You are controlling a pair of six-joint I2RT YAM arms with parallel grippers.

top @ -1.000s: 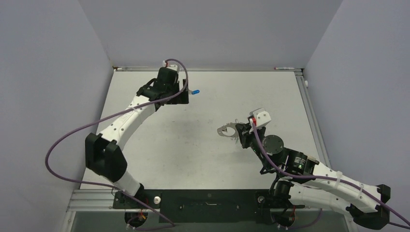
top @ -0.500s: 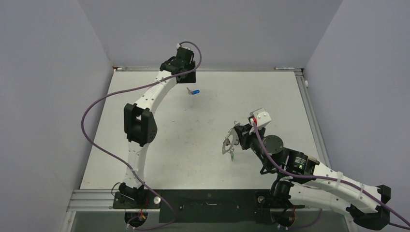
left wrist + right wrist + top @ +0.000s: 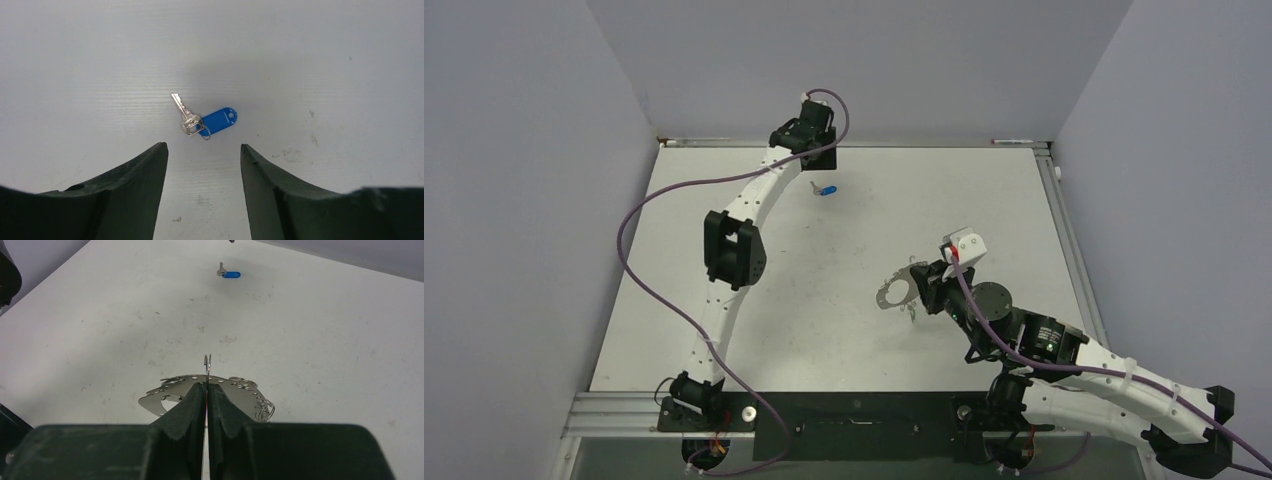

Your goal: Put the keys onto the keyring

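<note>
The blue-capped key (image 3: pixel 220 120) lies flat on the white table, its silver blade (image 3: pixel 179 105) pointing away; it also shows in the top view (image 3: pixel 826 190) and the right wrist view (image 3: pixel 230 274). My left gripper (image 3: pixel 203 148) is open and empty, hovering just short of the key, far back on the table (image 3: pixel 814 165). My right gripper (image 3: pixel 206 385) is shut on a thin upright ring of the silvery keyring (image 3: pixel 165 395), which carries small rings (image 3: pixel 242 384). It holds the keyring well above the table at centre right (image 3: pixel 894 293). I see no green key clearly.
The table (image 3: pixel 844 330) has grey walls on three sides and a metal rail along its right edge (image 3: pixel 1064 230). The left arm's elbow (image 3: pixel 734 250) stands high over the left half. Purple cables loop off both arms.
My left arm has stretched out and down, its gripper now nearer the blue key. My right gripper swung the keyring down, then brought it back flatter, slightly nearer.
</note>
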